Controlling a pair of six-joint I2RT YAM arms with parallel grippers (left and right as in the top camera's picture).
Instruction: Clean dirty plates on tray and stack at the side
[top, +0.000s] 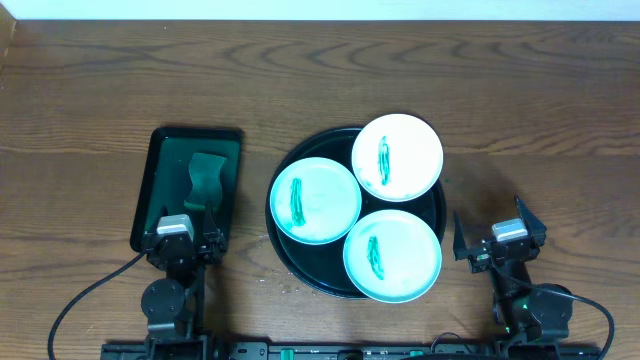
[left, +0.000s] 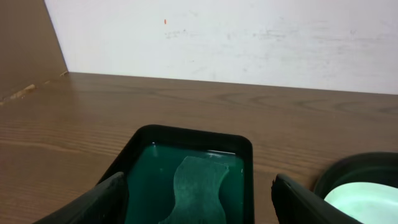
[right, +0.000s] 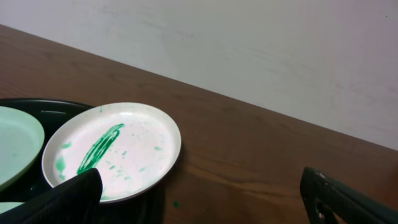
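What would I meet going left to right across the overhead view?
First the small rectangular dark green tray → large round black tray carrying three green-smeared white plates → right gripper, open.

Setting: robotics test bench in a lab-type room.
Evidence, noted from above the bench and from the wrists:
- bare wood-grain table (top: 90, 90)
- plain, scuffed white wall (left: 249, 37) directly behind the table
- left arm (top: 178, 250) and right arm (top: 510, 250) mounted at the near edge
- black cables (top: 80, 300) trailing from the arm bases
- staged props: plates (top: 397, 157) with neat green smears on a black tray (top: 290, 262), and a sponge (top: 207, 180) in a green tray (top: 165, 170)
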